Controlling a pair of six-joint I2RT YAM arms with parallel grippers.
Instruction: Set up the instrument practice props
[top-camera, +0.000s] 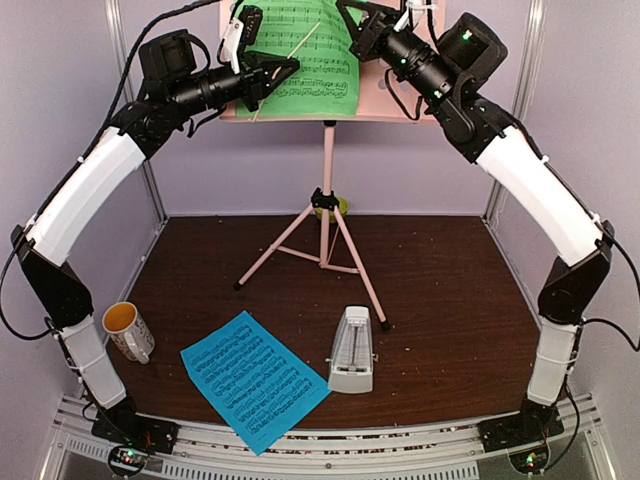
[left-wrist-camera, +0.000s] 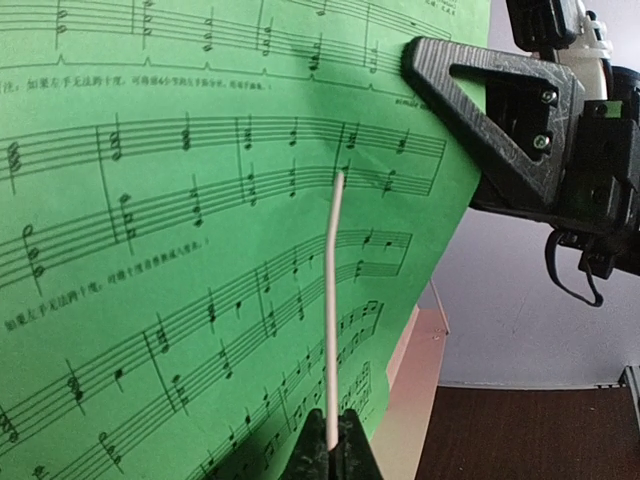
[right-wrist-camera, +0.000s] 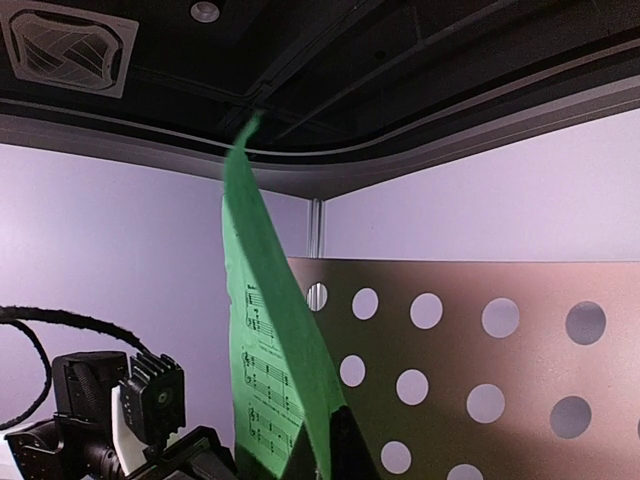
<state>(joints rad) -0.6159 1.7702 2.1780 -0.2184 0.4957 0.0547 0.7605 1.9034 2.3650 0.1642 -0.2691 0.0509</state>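
Note:
The pink music stand (top-camera: 327, 160) stands at the back of the table, its perforated desk (right-wrist-camera: 480, 350) raised high. A green sheet of music (top-camera: 305, 70) lies against the desk. My left gripper (left-wrist-camera: 333, 418) is shut on a thin white wire arm (left-wrist-camera: 335, 300) that crosses the front of the green sheet (left-wrist-camera: 180, 250). My right gripper (right-wrist-camera: 325, 440) is shut on the right edge of the green sheet (right-wrist-camera: 262, 300), which curls away from the desk. On the table near the front lie the blue sheet (top-camera: 254, 380) and the white-grey metronome (top-camera: 352, 350).
A white mug (top-camera: 128, 330) stands at the front left beside the left arm. A bit of lime-green bowl (top-camera: 344, 206) shows behind the stand's pole. The tripod legs (top-camera: 290, 240) spread over the middle of the brown table. Walls close in on both sides.

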